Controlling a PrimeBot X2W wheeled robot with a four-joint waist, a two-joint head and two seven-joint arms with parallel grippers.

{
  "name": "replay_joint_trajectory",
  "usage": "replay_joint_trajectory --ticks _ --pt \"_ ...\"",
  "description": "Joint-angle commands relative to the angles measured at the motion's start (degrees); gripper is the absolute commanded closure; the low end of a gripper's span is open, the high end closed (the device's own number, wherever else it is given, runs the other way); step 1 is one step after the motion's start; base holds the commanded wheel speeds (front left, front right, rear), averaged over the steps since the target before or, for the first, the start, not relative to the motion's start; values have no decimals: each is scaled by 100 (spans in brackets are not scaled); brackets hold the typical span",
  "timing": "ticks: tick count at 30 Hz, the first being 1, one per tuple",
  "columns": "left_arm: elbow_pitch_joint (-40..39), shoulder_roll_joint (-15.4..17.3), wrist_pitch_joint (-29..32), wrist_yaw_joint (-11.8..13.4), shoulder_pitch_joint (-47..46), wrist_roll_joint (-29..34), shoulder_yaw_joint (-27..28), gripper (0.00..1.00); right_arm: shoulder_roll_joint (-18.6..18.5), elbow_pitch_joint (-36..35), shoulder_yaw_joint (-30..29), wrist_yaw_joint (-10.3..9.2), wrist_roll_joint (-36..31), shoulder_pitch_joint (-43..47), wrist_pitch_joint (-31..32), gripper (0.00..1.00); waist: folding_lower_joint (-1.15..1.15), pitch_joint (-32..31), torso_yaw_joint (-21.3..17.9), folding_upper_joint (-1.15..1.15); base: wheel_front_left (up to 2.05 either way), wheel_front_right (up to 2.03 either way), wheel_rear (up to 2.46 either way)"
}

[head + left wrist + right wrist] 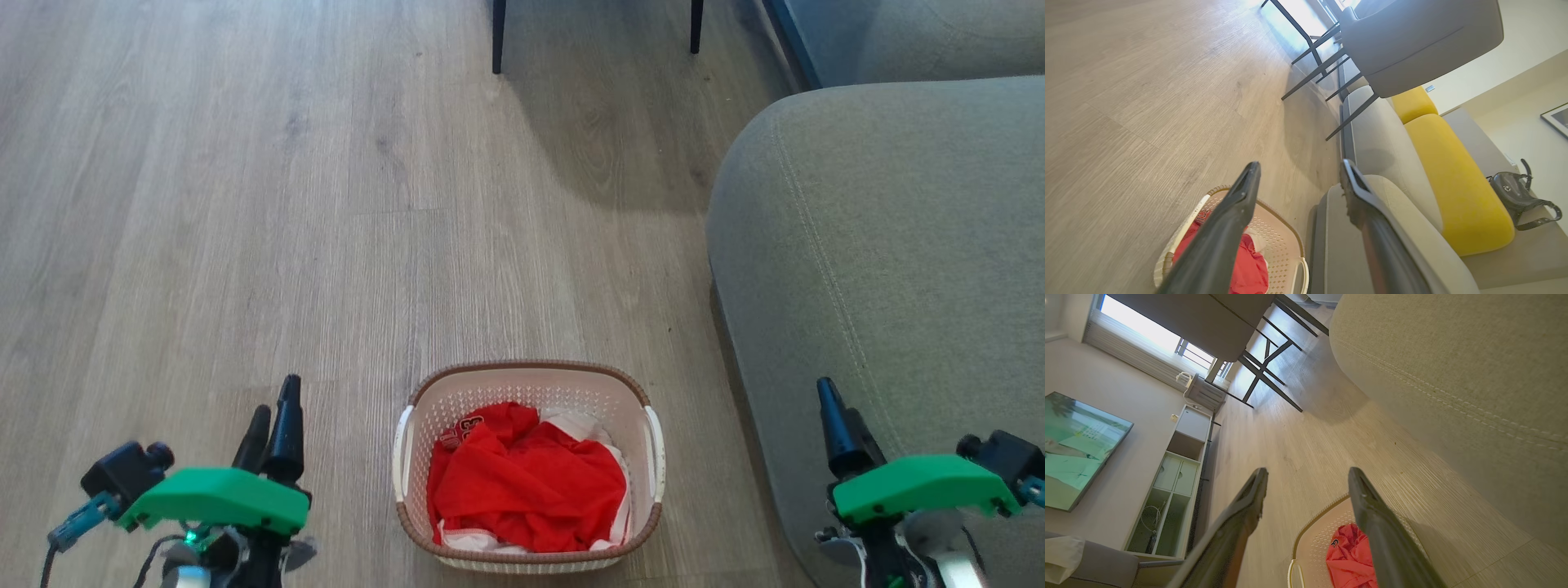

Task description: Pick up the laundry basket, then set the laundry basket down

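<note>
The left gripper (275, 412) hangs over the floor (245, 204), fingers spread wide and holding nothing. The basket (531, 394) sits on the floor between the two grippers, apart from both, with a red cloth (526, 486) inside. The right gripper (829, 404), also wide and empty, hangs over the grey sofa (882, 269).

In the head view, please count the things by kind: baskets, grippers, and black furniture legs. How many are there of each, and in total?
basket: 1
grippers: 2, left gripper and right gripper
black legs: 2
total: 5
</note>
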Motion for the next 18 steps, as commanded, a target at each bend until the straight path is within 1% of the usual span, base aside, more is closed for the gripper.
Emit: replay_joint_trajectory --ticks 1,18 --pt "-238 105 -68 43 -142 189 18 0 -56 -248 91 -4 -186 -204 -72 0 0 -2 0 0 0 0 0" --pt "-287 289 -357 393 4 1401 -335 0 -68 -369 294 -5 -1417 -162 -357 0 0 -19 17 0 0 0 0"
